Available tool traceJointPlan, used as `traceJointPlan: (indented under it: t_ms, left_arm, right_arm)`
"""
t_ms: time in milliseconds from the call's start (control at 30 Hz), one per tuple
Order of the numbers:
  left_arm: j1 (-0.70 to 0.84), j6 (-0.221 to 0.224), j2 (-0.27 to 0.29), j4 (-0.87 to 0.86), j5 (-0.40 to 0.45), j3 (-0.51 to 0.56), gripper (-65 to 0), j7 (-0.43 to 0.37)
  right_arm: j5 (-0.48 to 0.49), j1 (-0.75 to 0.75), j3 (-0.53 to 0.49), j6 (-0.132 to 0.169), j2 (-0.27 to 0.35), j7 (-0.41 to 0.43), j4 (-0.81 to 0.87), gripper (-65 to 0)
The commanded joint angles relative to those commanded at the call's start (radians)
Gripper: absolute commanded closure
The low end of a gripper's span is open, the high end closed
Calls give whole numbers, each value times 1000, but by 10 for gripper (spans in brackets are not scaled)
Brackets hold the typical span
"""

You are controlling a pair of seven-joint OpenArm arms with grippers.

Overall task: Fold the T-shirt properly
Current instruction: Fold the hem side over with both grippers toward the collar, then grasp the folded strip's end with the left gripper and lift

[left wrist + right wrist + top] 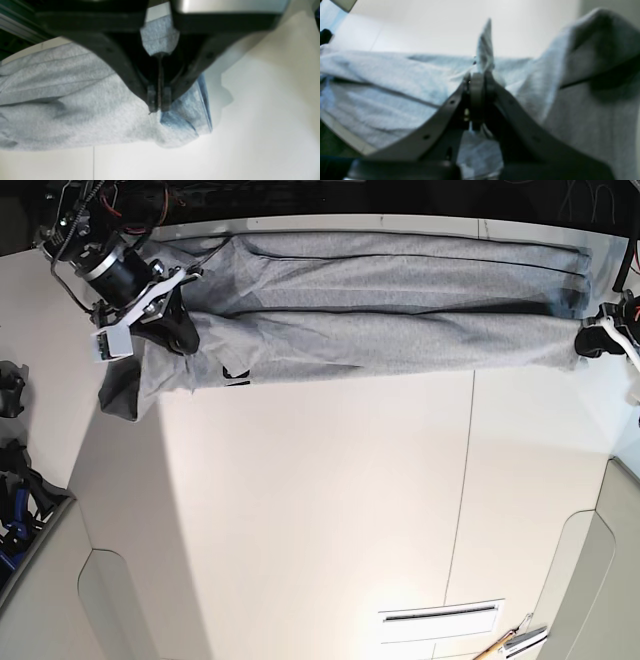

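The grey T-shirt (pixel 380 310) lies stretched in a long band across the far part of the white bench (pixel 330 510). It is folded over itself along its length, and a bit of black lettering (pixel 236 375) peeks out near one end. The left pincer (pixel 159 106) is clenched on a corner of the cloth, at the end on the right side of the base view. The right pincer (pixel 477 82) is pinched tight on the other end, with a small peak of cloth sticking up past its tips. A sleeve (pixel 125 390) hangs down just beside the right pincer.
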Motion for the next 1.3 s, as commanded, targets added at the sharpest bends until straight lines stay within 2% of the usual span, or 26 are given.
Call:
traceJointPlan:
  t_ms: [67,167,267,333,400,433,500,667,800,833,867,900,933,967,1067,1200,1300]
  left_arm:
    - [1,0,3,0,5,0,-1,0]
    - [2,0,10,0,13,0,-47,0]
    - [1,0,24,0,26,0,-119,-1]
    - [1,0,25,0,25,0,-158,-17]
    - [1,0,28,0,25,0,-171,-24]
    - [1,0,31,0,26,0,-171,-26]
    - [1,0,35,0,26,0,-178,-31]
    - [5,0,35,0,25,-82,-327,-30]
    - [51,0,39,-4,22,-160,-343,-31]
    - [68,0,43,-4,22,-163,-369,-31]
    - [82,0,53,-5,23,-163,-399,-38]
    - [95,0,69,-5,24,-163,-425,-55]
    - [106,0,86,-8,34,-163,-435,-85]
    - [117,0,105,-11,47,-163,-436,-121]
    - [137,0,151,-23,85,-163,-436,-200]
    - [136,0,163,-68,94,-163,-436,-196]
    - [136,0,164,-113,74,-163,-436,-195]
  right_arm:
    - [9,-28,0,0,0,0,0,0]
    - [-1,-64,0,-1,-14,0,-2,0]
    - [-81,-89,0,-3,-25,-5,-3,0]
    - [-105,-90,0,-25,-27,-4,-3,-3]
    - [-103,-85,8,-27,-27,-3,-3,-183]
    - [-85,-85,15,-27,-27,-3,-2,-242]
    - [-27,-85,39,-27,-27,-4,3,-269]
    - [62,-85,137,-19,-27,-29,106,-269]
    - [137,-85,182,-16,-27,-81,202,-269]
    - [149,-84,182,-16,-28,-84,203,-257]
    - [148,-84,180,-16,-31,-84,200,-212]
    - [145,-84,180,-16,-33,-84,197,-132]
    - [137,-84,180,-16,-40,-83,192,-40]
    - [125,-83,180,-16,-47,-83,184,0]
    - [96,-83,180,-16,-61,-82,129,0]
    - [97,-82,177,-15,-60,-63,8,0]
    - [103,-56,177,3,-60,-53,-86,0]
